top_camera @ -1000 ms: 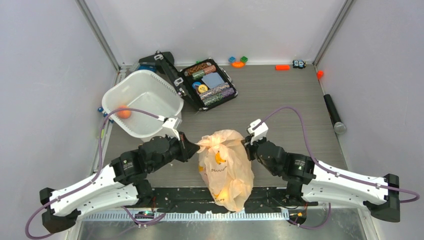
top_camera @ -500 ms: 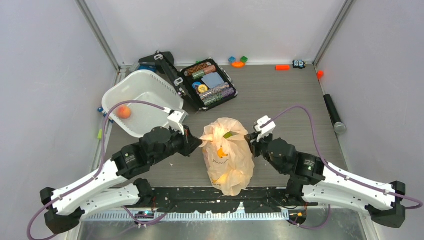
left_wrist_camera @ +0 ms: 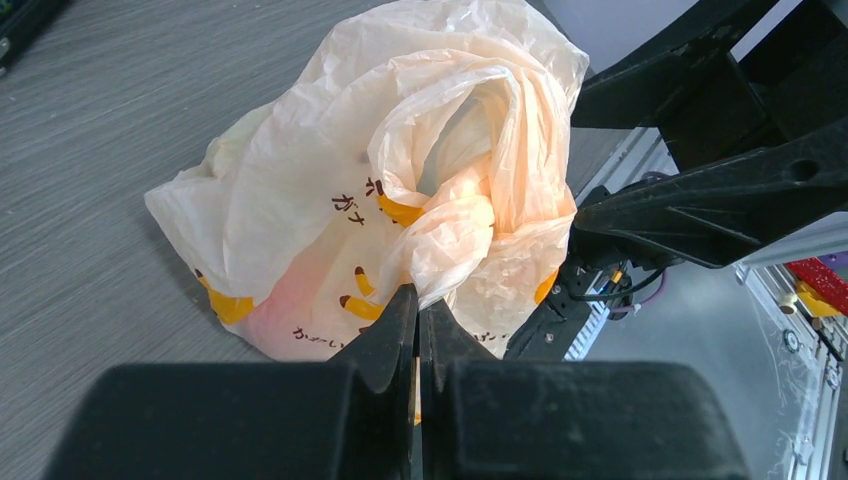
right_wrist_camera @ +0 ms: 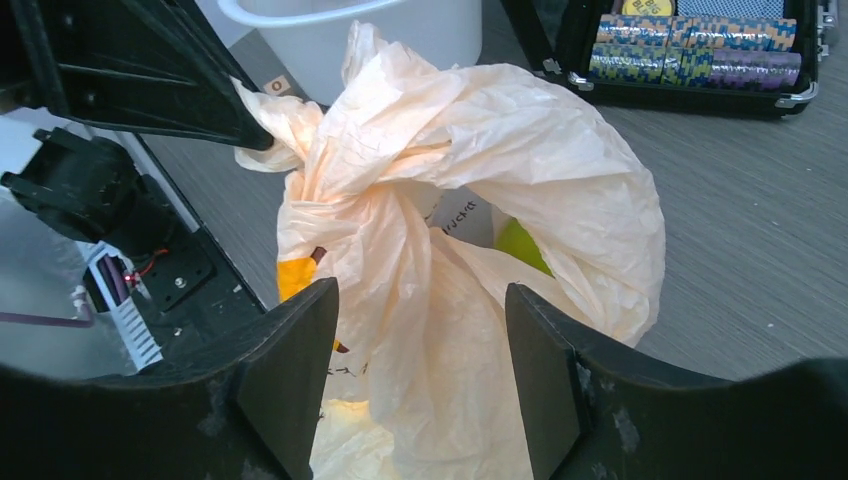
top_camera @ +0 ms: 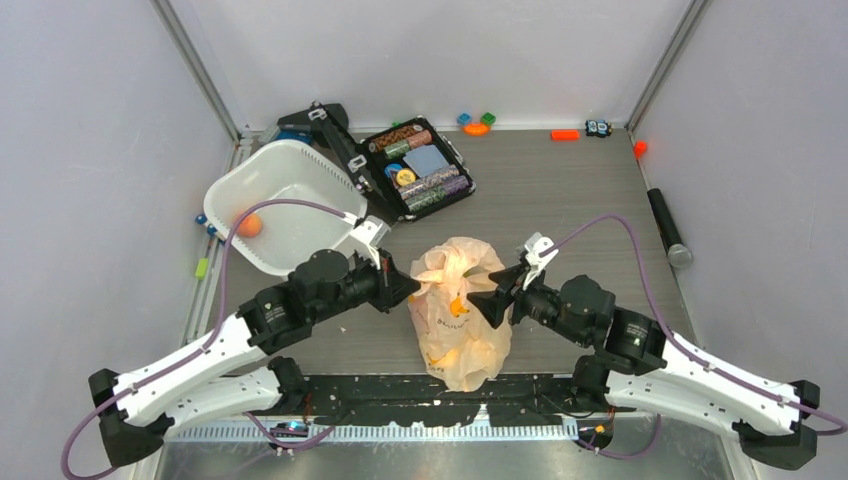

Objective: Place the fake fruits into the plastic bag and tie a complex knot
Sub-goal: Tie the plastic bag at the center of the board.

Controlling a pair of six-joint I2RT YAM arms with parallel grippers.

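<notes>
Left claw [top_camera: 410,288]: jaws clamped on a twisted handle [left_wrist_camera: 450,235] of the plastic bag [top_camera: 455,335] from its 9 o'clock, apparently to hold the loop taut for knotting. Right claw [top_camera: 492,305]: jaws apart at 3 o'clock, gripping nothing. Bag stands at the table's [top_camera: 560,200] 6 o'clock, with fake fruits [right_wrist_camera: 522,245] inside.

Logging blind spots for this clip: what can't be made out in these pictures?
Fruits: plastic bag film hides their number everywhere; right wrist shows only one green fruit.
Handle twist: left wrist, folds above the left claw hide whether it is knotted.
Chip case: right wrist, cut off by top edge.
Far-edge toys: top view, too small.
</notes>
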